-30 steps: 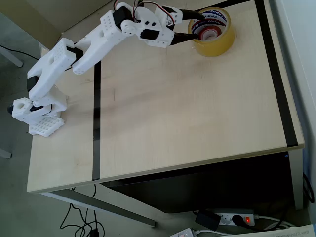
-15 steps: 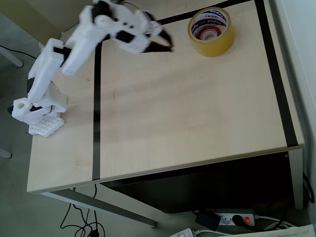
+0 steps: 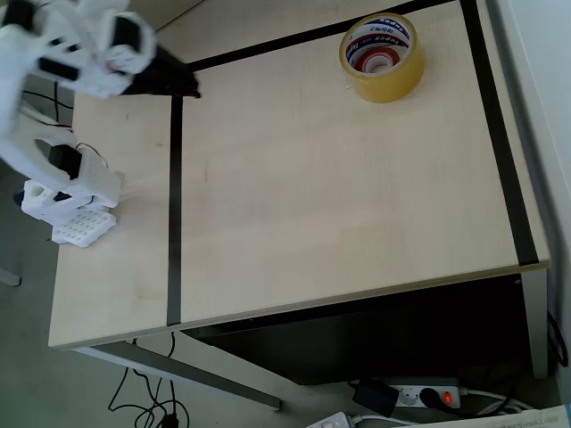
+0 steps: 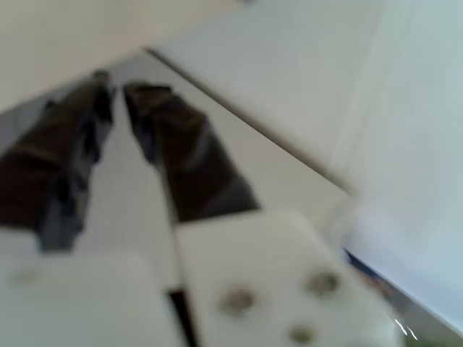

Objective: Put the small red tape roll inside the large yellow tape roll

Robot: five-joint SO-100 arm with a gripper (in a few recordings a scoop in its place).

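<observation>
Two rolls show overhead: one red roll (image 3: 378, 61) lies inside one yellow roll (image 3: 382, 56) near the table's (image 3: 339, 205) far right corner. One gripper (image 3: 183, 82), blurred, hangs over the far left edge, well apart from both. Wrist view, blurred: two dark fingers (image 4: 188, 155) stand slightly spread, nothing between them.

A pale wooden table (image 3: 339, 205) carries the large yellow tape roll (image 3: 382, 78).
</observation>
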